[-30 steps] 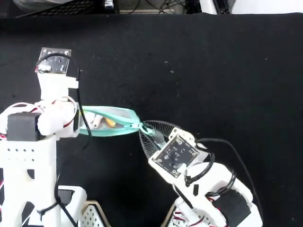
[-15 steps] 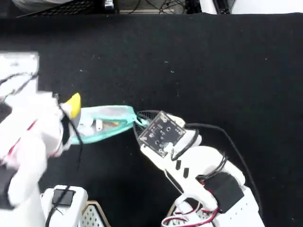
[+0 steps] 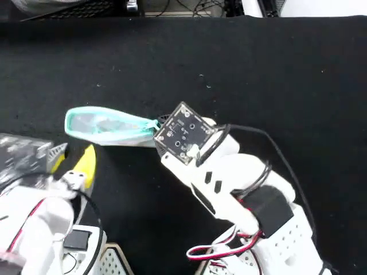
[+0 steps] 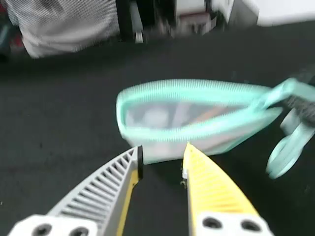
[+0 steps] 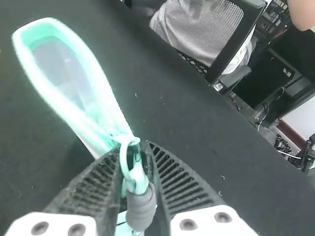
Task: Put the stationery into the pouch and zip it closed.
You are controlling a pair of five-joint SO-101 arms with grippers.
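The teal-edged clear pouch (image 3: 106,126) is held up over the black table, left of centre. Pale and orange stationery shows faintly through its side (image 4: 189,118). My right gripper (image 3: 153,129) is at the pouch's right end, shut on the teal zipper pull (image 5: 130,162), with the pouch (image 5: 74,93) stretching away from its fingers. My left gripper (image 4: 161,152) is open just short of the pouch's near edge, nothing between its grey finger (image 4: 123,172) and yellow finger (image 4: 204,184). From above, the left gripper (image 3: 71,157) sits near the table's front left.
The black table (image 3: 275,74) has free room to the right and at the back. Behind its far edge stand a mesh chair (image 5: 206,29) and cables. The arm bases (image 3: 86,252) occupy the front edge.
The left gripper has let go of the pouch and drawn back toward the front. The right gripper has pulled the pouch farther from the front edge, holding the zipper pull.
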